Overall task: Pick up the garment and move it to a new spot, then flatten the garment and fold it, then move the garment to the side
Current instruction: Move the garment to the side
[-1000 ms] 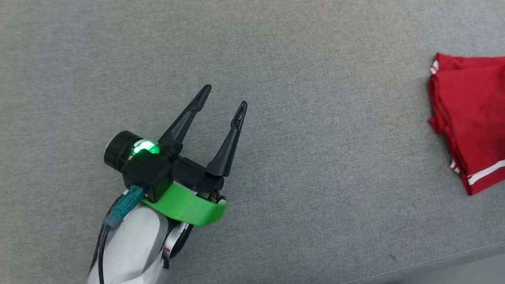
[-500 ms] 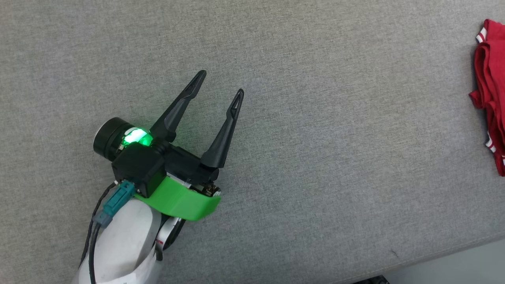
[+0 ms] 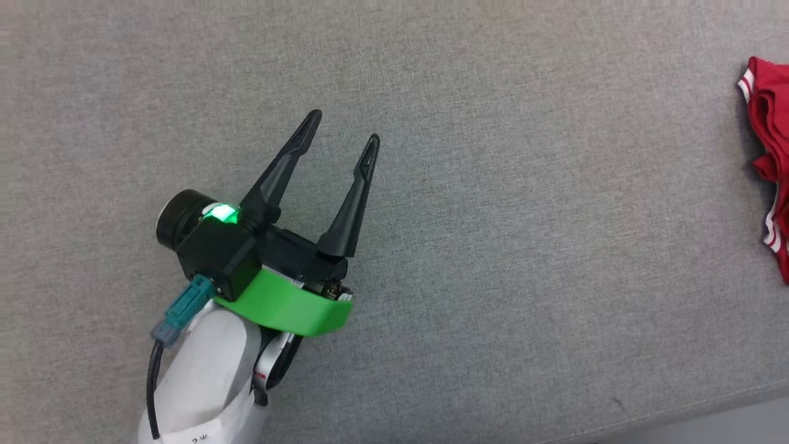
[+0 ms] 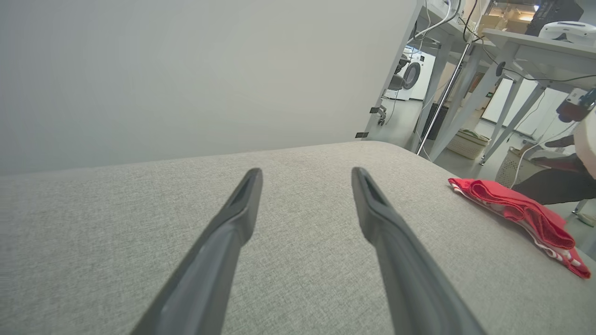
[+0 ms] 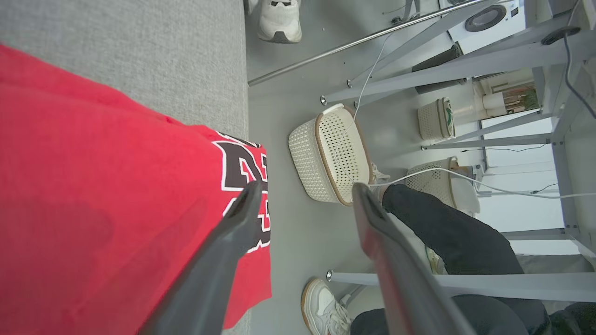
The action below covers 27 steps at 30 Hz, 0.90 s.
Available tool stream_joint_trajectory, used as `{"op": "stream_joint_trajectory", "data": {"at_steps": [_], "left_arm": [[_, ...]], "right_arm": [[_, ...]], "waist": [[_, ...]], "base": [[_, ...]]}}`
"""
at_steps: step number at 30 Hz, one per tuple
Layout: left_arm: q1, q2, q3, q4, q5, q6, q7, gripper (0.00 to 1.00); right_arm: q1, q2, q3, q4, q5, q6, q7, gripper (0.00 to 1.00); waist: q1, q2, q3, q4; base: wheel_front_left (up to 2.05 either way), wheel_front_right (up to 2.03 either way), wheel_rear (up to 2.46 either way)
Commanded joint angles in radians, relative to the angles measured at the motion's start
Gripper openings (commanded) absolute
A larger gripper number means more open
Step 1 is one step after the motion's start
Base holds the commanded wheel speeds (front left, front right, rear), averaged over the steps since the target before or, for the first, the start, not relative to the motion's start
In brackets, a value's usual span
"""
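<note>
Grey fabric-covered surface point(image 3: 524, 246) takes up most of the head view. Garment point(image 3: 773, 154) lies folded at the right border of that frame, cut off by it, and well apart from the left claw. In the left wrist view it point(image 4: 517, 209) is a low flat bundle at middle right, close to the surface's far edge. In the right wrist view it point(image 5: 93, 186) fills the left half, and one corner appears to hang past the edge, over the floor. Long axis runs top to bottom in the head view, along the surface's edge. Striped trim shows at both the upper and lower ends, so I cannot tell collar end from hem. Left claw point(image 3: 343, 126) hangs at lower left of the head view, fingers spread wide and empty, pointing up and right over bare surface point(image 4: 306, 171). Right claw point(image 5: 307, 185) stands over the garment's edge, fingers wide apart with nothing between them. Judgement: the last step is in hand, garment folded and set at the side. Next move calls for lifting the right claw straight clear without snagging cloth, since the overhanging corner could drag the fold off. A black print edged in white sits on that corner.
</note>
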Motion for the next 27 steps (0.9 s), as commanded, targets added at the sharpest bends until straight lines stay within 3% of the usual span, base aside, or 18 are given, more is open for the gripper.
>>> {"op": "stream_joint_trajectory", "data": {"at_steps": [1, 6, 10, 16, 27], "left_arm": [[0.017, -0.012, 0.012, 0.01, -0.011, -0.003, -0.006, 1.0], [0.069, -0.048, 0.053, 0.05, -0.03, -0.003, -0.006, 1.0], [0.119, -0.073, 0.103, 0.078, -0.043, -0.003, -0.006, 1.0], [0.197, -0.095, 0.171, 0.123, -0.057, -0.003, -0.006, 1.0], [0.296, -0.124, 0.247, 0.158, -0.055, -0.003, -0.006, 1.0]], "right_arm": [[-0.012, 0.009, -0.001, -0.02, 0.005, -0.002, -0.01, 1.0], [0.004, 0.042, 0.01, -0.102, 0.053, -0.002, -0.038, 1.0], [0.048, 0.103, 0.003, -0.192, 0.099, -0.002, -0.058, 1.0], [0.156, 0.245, -0.028, -0.306, 0.163, -0.002, -0.117, 1.0], [0.43, 0.494, -0.058, -0.425, 0.291, -0.002, -0.388, 1.0]], "waist": [[-0.0001, 0.0, -0.073, 0.029], [-0.0001, 0.0, -0.176, 0.07], [-0.0001, 0.0, -0.258, 0.105], [-0.0001, 0.0, -0.347, 0.146], [-0.0001, 0.0, -0.438, 0.211]], "base": [[0.0, 0.0, 0.0], [0.0, 0.0, 0.0], [0.0, 0.0, 0.0], [0.0, 0.0, 0.0], [0.0, 0.0, 0.0]]}}
